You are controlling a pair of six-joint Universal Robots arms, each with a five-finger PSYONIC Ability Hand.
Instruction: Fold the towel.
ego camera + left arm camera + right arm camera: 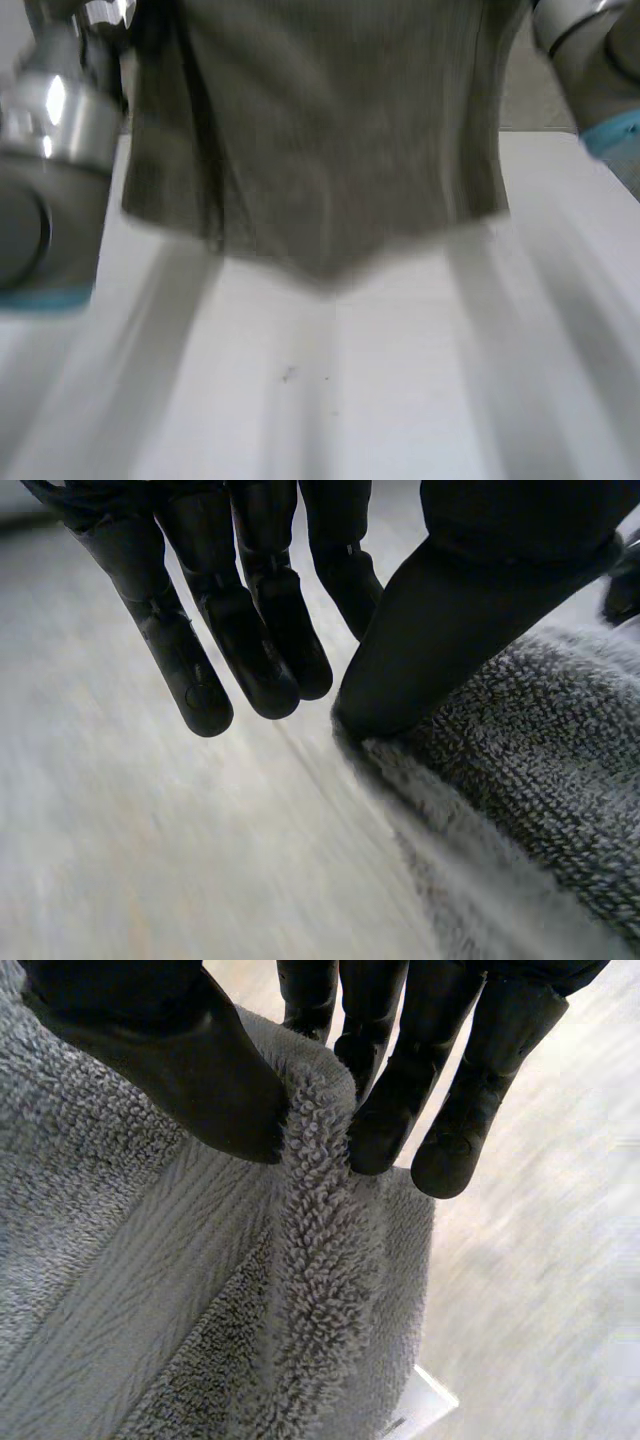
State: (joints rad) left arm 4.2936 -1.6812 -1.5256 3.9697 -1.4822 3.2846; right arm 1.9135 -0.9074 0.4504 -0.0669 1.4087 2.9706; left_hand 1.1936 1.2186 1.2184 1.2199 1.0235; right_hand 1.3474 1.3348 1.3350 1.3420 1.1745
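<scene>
One thick, looped-pile grey towel (pixel 320 150)

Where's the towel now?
In the head view the towel hangs between the left arm and right arm above the white table; the right hand pinches its edge.

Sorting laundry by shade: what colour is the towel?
Grey towel, clearest in the right wrist view.
</scene>
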